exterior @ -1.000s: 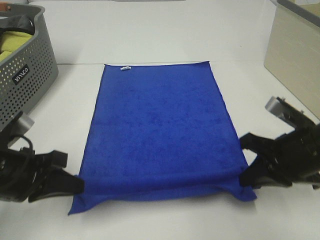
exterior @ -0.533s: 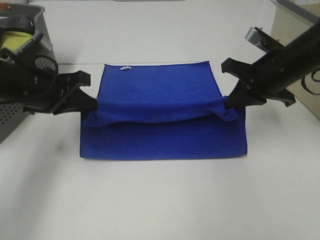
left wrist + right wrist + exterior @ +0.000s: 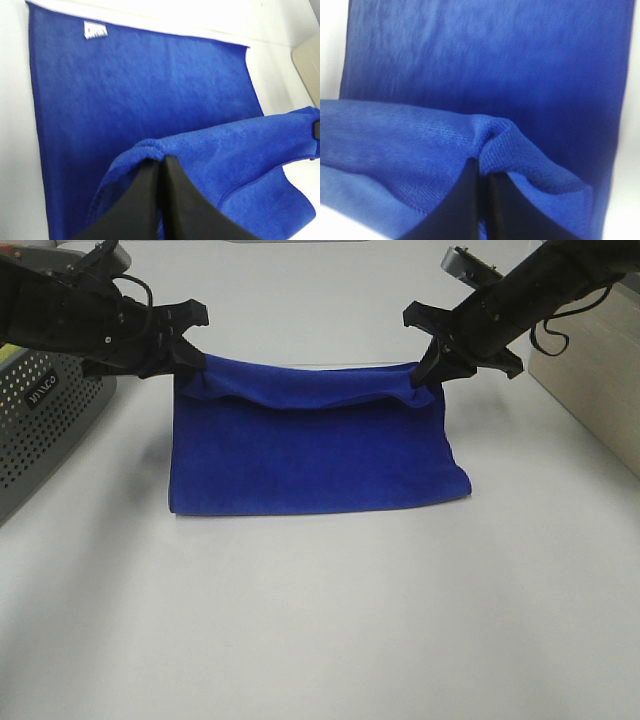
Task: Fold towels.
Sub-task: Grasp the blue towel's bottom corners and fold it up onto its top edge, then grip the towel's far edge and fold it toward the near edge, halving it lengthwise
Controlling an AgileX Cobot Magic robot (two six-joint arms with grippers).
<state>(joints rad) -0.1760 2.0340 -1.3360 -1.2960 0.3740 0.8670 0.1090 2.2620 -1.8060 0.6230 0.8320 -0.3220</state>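
White tabletop (image 3: pixel 320 640) all round, and the blue towel (image 3: pixel 310 465) lay doubled over on it, fold line nearest the high camera. Left gripper (image 3: pixel 196 364) was clamped tight on one raised corner and right gripper (image 3: pixel 425 376) pinched the other, the lifted edge sagging between them near the far hem. White tag (image 3: pixel 95 31) showed on the layer beneath. Grey perforated basket (image 3: pixel 40 420) sat off left.

Royal-blue towel (image 3: pixel 315 455), plain all over bar one small white tag (image 3: pixel 95 31), against a white table (image 3: pixel 320 640), the left gripper (image 3: pixel 197 365) and right gripper (image 3: pixel 425 375) both black, and a grey basket (image 3: pixel 40 430) dotted with holes.
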